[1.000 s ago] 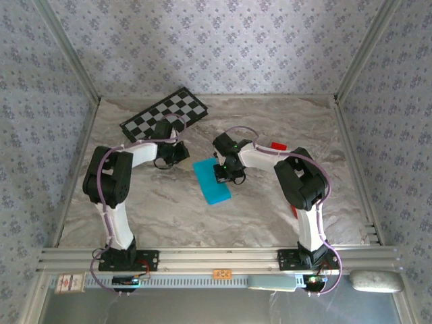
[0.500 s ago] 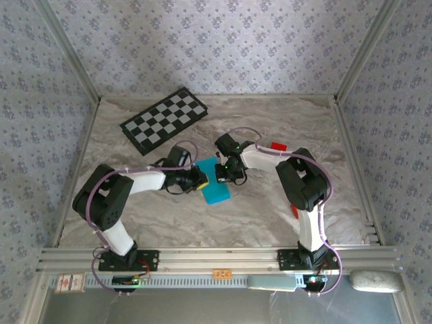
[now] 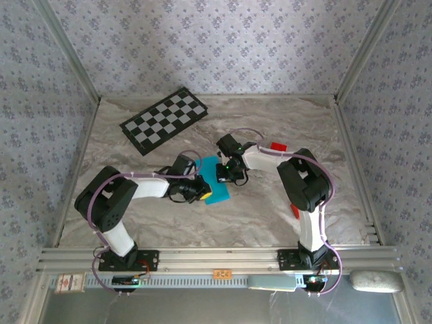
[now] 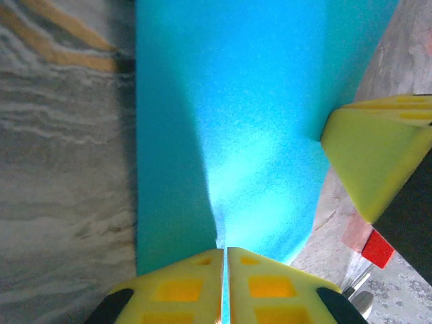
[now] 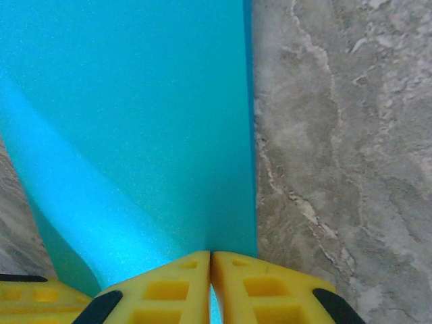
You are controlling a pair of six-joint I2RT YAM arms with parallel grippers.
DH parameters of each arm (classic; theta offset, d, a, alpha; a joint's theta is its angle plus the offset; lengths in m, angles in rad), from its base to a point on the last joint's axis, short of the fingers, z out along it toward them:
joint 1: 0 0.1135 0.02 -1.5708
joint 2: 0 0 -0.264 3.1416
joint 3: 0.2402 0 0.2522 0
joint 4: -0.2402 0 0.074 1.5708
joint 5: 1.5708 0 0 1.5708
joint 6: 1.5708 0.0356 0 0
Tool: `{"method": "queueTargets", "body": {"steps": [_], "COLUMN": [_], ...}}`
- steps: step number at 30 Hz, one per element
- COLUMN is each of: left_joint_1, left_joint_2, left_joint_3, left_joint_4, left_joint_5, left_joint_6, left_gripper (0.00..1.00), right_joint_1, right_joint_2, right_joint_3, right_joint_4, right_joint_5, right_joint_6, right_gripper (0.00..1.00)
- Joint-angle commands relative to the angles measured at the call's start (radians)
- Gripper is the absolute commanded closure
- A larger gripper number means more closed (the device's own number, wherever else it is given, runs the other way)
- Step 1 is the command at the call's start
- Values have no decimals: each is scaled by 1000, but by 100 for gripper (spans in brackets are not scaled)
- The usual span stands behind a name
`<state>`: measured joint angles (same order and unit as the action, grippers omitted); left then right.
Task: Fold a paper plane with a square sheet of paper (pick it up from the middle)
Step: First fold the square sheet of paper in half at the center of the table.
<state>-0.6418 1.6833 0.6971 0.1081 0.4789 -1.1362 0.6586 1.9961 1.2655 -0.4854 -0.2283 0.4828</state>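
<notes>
Paper (image 4: 236, 121) pressed down, left claw (image 4: 225, 251), right claw (image 5: 210, 254)

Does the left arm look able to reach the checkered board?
Probably: bare table lies before the board, and the left tool is only pressing on the cyan paper, so it need not release anything first.

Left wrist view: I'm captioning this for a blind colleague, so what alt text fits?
The left gripper, shut, presses on a cyan paper that spans the frame's middle. Another yellow finger meets its right edge; marbled table at left, a red block lower right.
</notes>
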Motion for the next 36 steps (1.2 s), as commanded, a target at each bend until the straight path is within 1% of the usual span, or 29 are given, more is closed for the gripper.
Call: {"method": "queueTargets", "body": {"steps": [1, 4, 6, 9, 12, 14, 16, 22, 26, 30, 32, 36], "left_joint_1": [-2, -2, -2, -2, -2, -8, -20, -63, -68, -84, -96, -114], "left_joint_2": [-23, -75, -129, -218, -259, -248, -202, -37, -9, -1, -4, -53], "left_joint_3": [-70, -107, -103, -54, 0, 17, 36, 105, 64, 0, -29, -104], "left_joint_4": [-132, -170, -221, -294, -282, -224, -179, -169, -150, -177, -232, -324], "left_joint_5": [-38, -43, -48, -66, -79, -75, -64, -36, -64, -87, -110, -144], "left_joint_6": [29, 37, 56, 99, 111, 95, 85, 94, 92, 91, 98, 91], "left_gripper": [90, 90, 90, 90, 89, 89, 89, 90, 91, 92, 94, 95], "right_joint_1": [-30, -31, -35, -37, -36, -34, -34, -29, -28, -31, -34, -36], "right_joint_2": [141, 141, 140, 138, 135, 135, 135, 139, 141, 147, 148, 149], "right_joint_3": [-121, -123, -123, -124, -124, -126, -127, -128, -132, -132, -132, -136], "right_joint_4": [-179, -176, -176, -173, -167, -164, -161, -158, -155, -154, -154, -153], "right_joint_5": [189, 195, 199, 202, 205, 204, 200, 198, 200, 202, 203, 207], "right_joint_6": [11, 11, 8, 7, 10, 13, 17, 19, 18, 19, 19, 19], "right_gripper": [86, 86, 86, 86, 86, 86, 86, 86, 86, 86, 86, 86]}}
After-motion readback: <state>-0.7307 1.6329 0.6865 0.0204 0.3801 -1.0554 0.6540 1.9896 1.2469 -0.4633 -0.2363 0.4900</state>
